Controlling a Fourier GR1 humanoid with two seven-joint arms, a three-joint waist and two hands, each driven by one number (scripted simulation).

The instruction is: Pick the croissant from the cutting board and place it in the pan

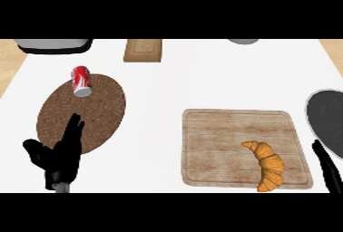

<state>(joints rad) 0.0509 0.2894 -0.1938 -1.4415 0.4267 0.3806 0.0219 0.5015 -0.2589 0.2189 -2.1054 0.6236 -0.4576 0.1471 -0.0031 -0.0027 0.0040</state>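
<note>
White counter [201, 77], contents listed from the left edge across.

Left hand [57, 156]: black, low at the left, fingers straight and spread, pointing up over the near edge of the mat; holds nothing, at rest.

Oval brown cork-textured mat [100, 106]: carries a red and white drink can [81, 80] lying on its side at the far end.

Small rectangular wooden block [142, 50]: at the far edge, well apart from the rest.

Square pale wooden cutting board [221, 136]: centre-right. Golden-brown curved croissant [268, 165] lies on its near right corner, long axis running roughly near to far, tips bending leftward.

Right hand [326, 165]: black, at the right edge, just beside the board's right side; only narrow straight fingers show, nothing pinched, though how far they spread cannot be told.

Dark round pan with pale rim [327, 118]: cut by the right edge, just beyond the right hand.

Key relation: the croissant lies just left of the right hand, which is much the nearer; the pan is just beyond that hand.
</note>
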